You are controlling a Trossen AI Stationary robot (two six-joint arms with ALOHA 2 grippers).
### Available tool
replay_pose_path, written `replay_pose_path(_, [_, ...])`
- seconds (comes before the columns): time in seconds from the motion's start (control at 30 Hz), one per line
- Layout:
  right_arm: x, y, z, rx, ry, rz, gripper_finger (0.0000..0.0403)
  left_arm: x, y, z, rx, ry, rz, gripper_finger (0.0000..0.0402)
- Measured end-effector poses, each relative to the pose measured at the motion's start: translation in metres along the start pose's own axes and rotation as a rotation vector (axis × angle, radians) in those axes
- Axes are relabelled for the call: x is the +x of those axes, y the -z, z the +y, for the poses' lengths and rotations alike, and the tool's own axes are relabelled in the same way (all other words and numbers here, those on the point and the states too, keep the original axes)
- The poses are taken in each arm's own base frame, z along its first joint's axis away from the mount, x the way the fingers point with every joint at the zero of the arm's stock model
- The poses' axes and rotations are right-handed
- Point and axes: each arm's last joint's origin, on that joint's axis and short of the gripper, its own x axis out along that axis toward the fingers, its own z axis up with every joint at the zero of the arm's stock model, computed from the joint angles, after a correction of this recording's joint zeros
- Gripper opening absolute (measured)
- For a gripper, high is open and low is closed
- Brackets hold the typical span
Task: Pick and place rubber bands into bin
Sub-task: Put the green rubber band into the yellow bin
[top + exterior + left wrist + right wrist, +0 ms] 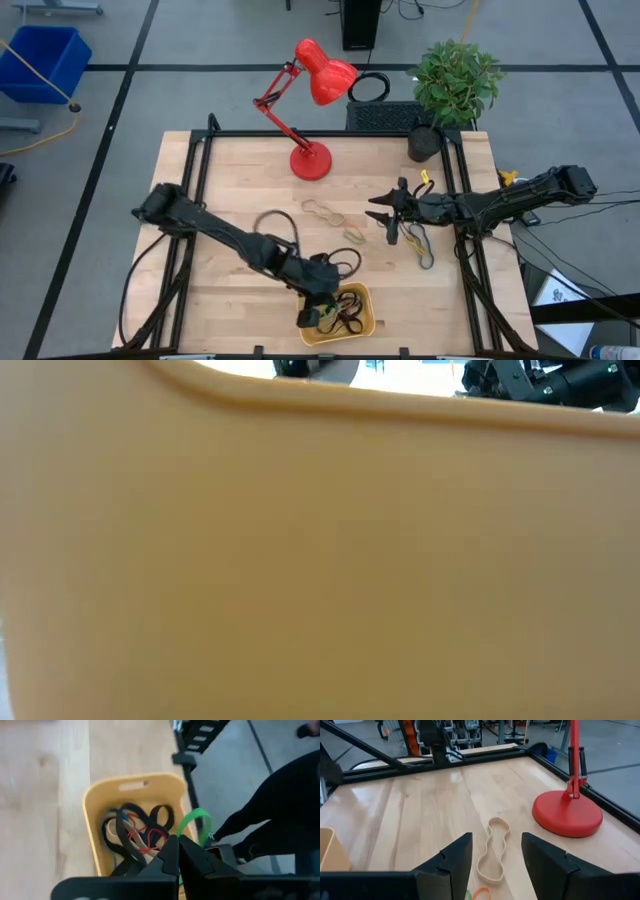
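From above we see the small shallow yellow-orange plastic bin (pixel 362 318) at the front edge of the light wooden table (pixel 230 180), well in front of the red desk lamp (pixel 312 160). The left gripper (pixel 322 305) hangs over the bin's left part. The left wrist view shows what the overhead view only hints at: its two dark fingers (pixel 172 855) are pressed together with a thin green band between them, and under them the bin (pixel 95 805) holds a tangle of black, red and tan rubber bands (pixel 142 827), with the green band's loop (pixel 192 820) arching over the bin's rim. Beyond the table edge a person's dark-clothed legs (pixel 285 810) show in that view alone.

The low view is almost wholly filled by the bin's orange wall (pixel 320 560).

The right gripper (pixel 390 220) hovers to the right of the lamp base, its fingers partly open and empty. Its wrist view shows a tan elastic loop (pixel 495 851) lying flat on the table, just beside the lamp's round red base (pixel 567 815), ahead of the gap between the fingers (pixel 452 860). The overhead view adds more loose bands (pixel 420 245) lying near that gripper.
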Motion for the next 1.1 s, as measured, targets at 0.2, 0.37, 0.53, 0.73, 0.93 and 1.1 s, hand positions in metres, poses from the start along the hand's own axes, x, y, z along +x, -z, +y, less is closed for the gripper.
replay_pose_path(0.2, [0.0,0.0,0.0,-0.001,0.001,0.003,0.0164,0.041,0.02,0.012,-0.106,-0.021,0.117,0.0005])
replay_pose_path(0.37, [0.0,0.001,0.0,-0.002,0.001,0.005,0.0164,0.06,0.033,0.019,-0.164,-0.015,0.193,0.0004])
replay_pose_path(0.53, [0.0,0.001,0.0,-0.004,0.002,0.01,0.0164,0.064,0.035,0.02,-0.208,-0.024,0.201,0.0015])
replay_pose_path(0.73, [0.0,0.002,0.0,-0.006,0.003,0.015,0.0164,0.064,0.032,0.02,-0.228,-0.036,0.167,0.0045])
replay_pose_path(0.93, [0.0,0.002,0.0,-0.007,0.004,0.018,0.0164,0.064,0.033,0.02,-0.237,-0.032,0.178,0.0064])
replay_pose_path(1.1, [0.0,0.002,0.0,-0.006,0.003,0.016,0.0164,0.064,0.033,0.02,-0.26,-0.029,0.181,0.0107])
